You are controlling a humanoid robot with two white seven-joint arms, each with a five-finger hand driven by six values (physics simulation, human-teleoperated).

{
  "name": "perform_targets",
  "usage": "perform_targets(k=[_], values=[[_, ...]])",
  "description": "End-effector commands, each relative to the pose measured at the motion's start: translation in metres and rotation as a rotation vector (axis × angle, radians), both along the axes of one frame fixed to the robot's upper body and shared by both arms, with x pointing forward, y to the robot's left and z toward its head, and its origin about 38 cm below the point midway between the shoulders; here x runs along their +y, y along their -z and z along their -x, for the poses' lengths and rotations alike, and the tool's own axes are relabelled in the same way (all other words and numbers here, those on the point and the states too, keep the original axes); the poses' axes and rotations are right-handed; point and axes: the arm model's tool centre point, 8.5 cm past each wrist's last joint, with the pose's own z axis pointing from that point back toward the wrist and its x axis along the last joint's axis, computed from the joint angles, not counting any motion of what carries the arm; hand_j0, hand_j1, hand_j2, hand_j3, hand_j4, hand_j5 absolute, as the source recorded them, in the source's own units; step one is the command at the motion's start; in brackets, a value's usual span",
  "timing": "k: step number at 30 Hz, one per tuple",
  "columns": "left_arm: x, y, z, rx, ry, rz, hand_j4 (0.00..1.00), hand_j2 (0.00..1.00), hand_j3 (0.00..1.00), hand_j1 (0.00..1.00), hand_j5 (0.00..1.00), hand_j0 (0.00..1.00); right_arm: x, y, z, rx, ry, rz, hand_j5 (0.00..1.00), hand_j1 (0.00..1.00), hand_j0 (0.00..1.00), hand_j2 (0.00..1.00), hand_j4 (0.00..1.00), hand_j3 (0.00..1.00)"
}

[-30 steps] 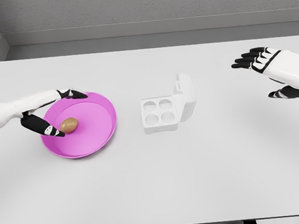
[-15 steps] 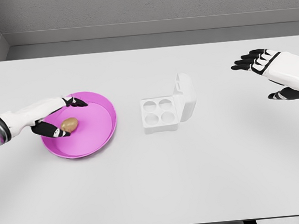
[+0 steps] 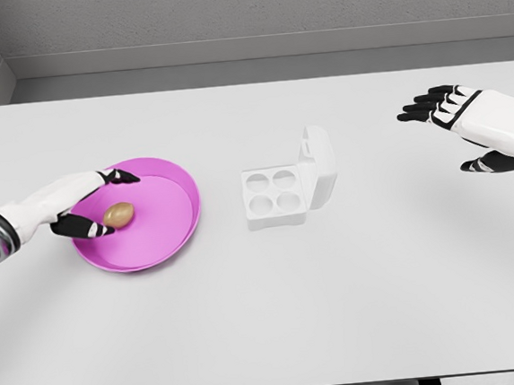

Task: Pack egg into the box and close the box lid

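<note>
None of the task's steps is seen completed. At far left, the left hand (image 3: pixel 85 203) is shown over the rim of the pink plate (image 3: pixel 166 232), its fingers spread around but not closed on the egg (image 3: pixel 118 214), which lies in the plate; whether a fingertip touches the egg cannot be told. At centre, the box (image 3: pixel 273 195) is shown with four empty wells and its lid (image 3: pixel 319 165) raised upright along the right edge. At right, the right hand (image 3: pixel 467 124) is held above the table (image 3: pixel 267 309), well apart from the box, fingers extended and holding nothing. Grasping, transfer, placement and lid closure are judged to remain. Both forearms are cut off by the frame edges; the lid's hinge is not discernible.
</note>
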Motion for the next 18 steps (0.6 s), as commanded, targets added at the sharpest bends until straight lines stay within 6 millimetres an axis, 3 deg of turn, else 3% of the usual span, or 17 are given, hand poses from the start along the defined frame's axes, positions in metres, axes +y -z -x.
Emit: perform_targets(k=[1,11,18], values=[[-0.001,-0.001,-0.002,-0.021,-0.008,-0.011,0.83,0.83,0.83,0.83,0.83,0.83,0.0,-0.001,0.0,0.001,0.001,-0.004,1.0,1.0,1.0,1.0,1.0,1.0],[0.001,0.017,0.003,0.015,-0.047,-0.03,0.8,0.8,0.8,0.8,0.8,0.8,-0.001,-0.001,0.0,0.002,0.003,-0.004,1.0,1.0,1.0,1.0,1.0,1.0],[0.001,0.017,0.003,0.015,-0.051,-0.037,0.78,0.78,0.78,0.78,0.78,0.78,-0.001,-0.001,0.0,0.001,0.003,-0.002,1.0,1.0,1.0,1.0,1.0,1.0]])
